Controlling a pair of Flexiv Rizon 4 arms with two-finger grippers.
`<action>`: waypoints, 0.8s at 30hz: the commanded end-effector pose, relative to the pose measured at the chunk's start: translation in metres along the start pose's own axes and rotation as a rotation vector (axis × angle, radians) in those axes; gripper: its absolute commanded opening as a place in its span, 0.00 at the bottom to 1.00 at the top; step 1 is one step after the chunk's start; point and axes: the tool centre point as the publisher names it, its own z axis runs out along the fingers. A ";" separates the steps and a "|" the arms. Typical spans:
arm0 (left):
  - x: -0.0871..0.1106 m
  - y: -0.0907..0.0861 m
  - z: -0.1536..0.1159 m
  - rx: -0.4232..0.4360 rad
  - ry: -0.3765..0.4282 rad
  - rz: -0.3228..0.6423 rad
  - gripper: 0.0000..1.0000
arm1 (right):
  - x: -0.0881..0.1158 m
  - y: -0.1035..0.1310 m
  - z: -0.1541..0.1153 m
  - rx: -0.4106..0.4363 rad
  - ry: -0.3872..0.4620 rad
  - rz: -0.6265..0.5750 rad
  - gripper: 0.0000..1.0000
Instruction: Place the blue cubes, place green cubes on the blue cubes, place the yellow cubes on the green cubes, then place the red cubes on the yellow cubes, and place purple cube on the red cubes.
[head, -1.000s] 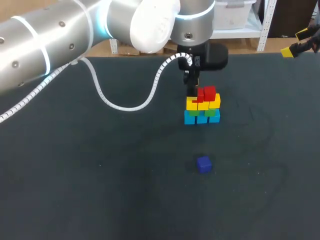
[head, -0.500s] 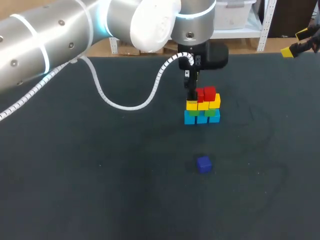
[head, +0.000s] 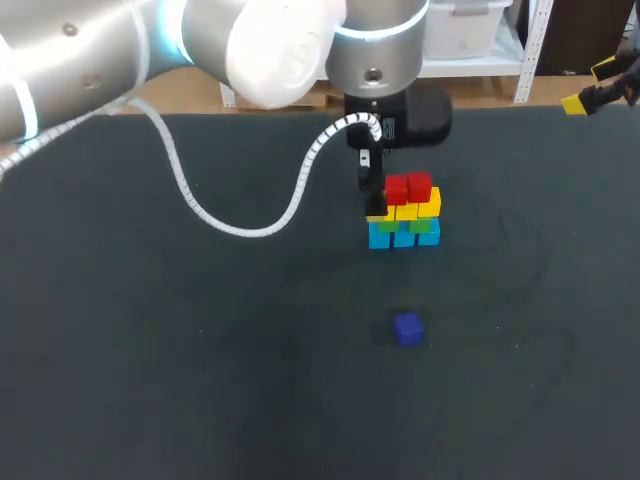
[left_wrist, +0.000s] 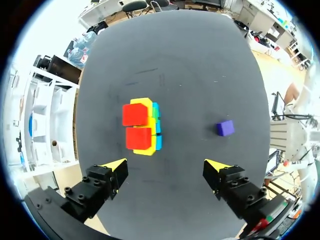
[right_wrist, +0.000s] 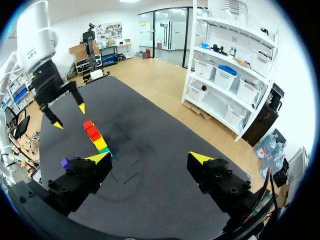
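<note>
A: Where is the purple cube (head: 407, 328)?

B: It sits alone on the dark surface (head: 200, 380), near the front. It is well apart from the stack (head: 404, 213).

A: What does the stack look like?

B: The blue cubes (head: 403, 237) are at the bottom. Then come the green cubes (head: 419, 226), then the yellow cubes (head: 428, 205). Two red cubes (head: 408, 187) are on top, side by side. Nothing is on the red ones yet, so I think the purple cube is the last job.

A: Which arm is closer to it?

B: The left one. The left end effector (left_wrist: 165, 167) hangs just beside the left end of the stack. Its fingers are spread wide and hold nothing. The right end effector (right_wrist: 149, 158) is spread wide and empty too, but it is far off at the back right corner.

A: Which way is the purple cube from the left end effector?

B: In the left wrist view, the stack is ahead of one finger and the purple cube is ahead of the other finger. In the head view, the cube is toward the front edge, a little to the right. So I think the next move goes away from the stack and toward the front.

A: Does the cube have a long side?

B: No, all its sides look the same. It looks a little turned against the line between the fingers, so a small twist may help.

A: How is the arm standing?

B: The left arm (head: 90, 70) comes in from the left, and its wrist points straight down at the surface.
</note>
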 end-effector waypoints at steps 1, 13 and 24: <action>0.007 -0.028 -0.005 -0.057 -0.023 0.020 1.00 | 0.000 -0.001 0.001 -0.005 -0.003 -0.001 1.00; -0.008 -0.085 0.035 0.105 -0.134 0.058 1.00 | 0.000 -0.001 0.001 -0.005 -0.003 -0.001 1.00; -0.022 -0.100 0.081 0.228 -0.189 0.010 1.00 | 0.000 -0.001 0.001 -0.005 -0.003 -0.001 1.00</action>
